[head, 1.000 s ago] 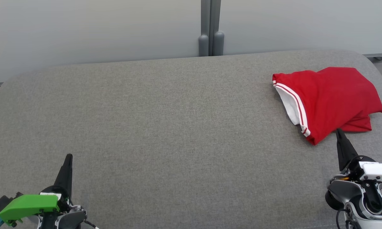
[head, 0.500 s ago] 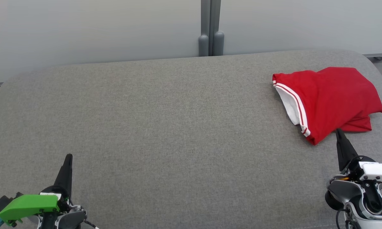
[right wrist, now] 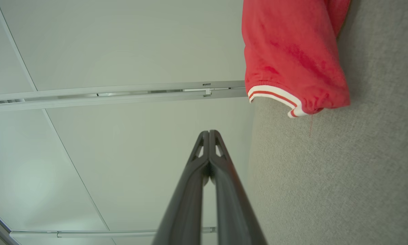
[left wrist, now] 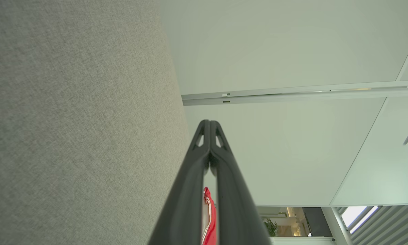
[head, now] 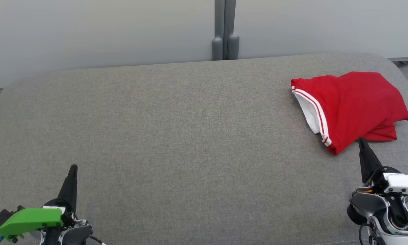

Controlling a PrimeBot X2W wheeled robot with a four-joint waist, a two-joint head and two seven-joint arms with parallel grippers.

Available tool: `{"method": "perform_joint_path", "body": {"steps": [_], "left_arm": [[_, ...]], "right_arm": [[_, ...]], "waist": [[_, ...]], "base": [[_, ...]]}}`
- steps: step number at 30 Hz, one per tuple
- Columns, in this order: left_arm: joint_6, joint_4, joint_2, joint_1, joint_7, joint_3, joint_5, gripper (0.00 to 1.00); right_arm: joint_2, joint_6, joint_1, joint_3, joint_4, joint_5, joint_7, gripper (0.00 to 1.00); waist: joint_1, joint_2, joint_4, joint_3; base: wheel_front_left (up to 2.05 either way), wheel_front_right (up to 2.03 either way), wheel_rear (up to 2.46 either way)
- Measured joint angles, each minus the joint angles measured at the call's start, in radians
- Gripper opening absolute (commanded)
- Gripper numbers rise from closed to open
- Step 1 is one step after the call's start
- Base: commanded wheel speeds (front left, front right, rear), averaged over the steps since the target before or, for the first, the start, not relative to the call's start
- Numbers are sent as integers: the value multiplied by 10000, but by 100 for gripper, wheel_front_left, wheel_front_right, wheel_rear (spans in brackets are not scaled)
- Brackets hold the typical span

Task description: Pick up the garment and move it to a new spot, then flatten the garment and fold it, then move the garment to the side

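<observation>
- Nothing's budged since a second ago. Head view: red garment [head: 352,105] at two o'clock on the grey cushion [head: 190,136], left gripper [head: 73,168] at seven, right gripper [head: 361,141] at four, just beside the cloth.
- Left wrist view: fingers clenched, empty.
- Right wrist view: fingers clenched, empty, garment at one o'clock.

The head view's near edge is cutting off the base of the left gripper [head: 73,167], and its near right corner is cropping the wrist behind the right gripper [head: 360,140]. That gripper's tip is sitting just beside the garment [head: 355,102], and whether they are touching is not showing. In the left wrist view, the pressed-together fingers [left wrist: 187,204] are hiding most of the garment.
</observation>
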Motion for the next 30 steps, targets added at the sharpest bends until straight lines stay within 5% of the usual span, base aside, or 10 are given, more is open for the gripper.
{"method": "perform_joint_path", "body": {"steps": [30], "left_arm": [[0, -12, -2, -2, 0, 21, 0, 0]], "right_arm": [[8, 0, 0, -35, -8, -2, 13, 0]], "waist": [[0, 0, 0, 3]], "base": [[0, 0, 0]]}}
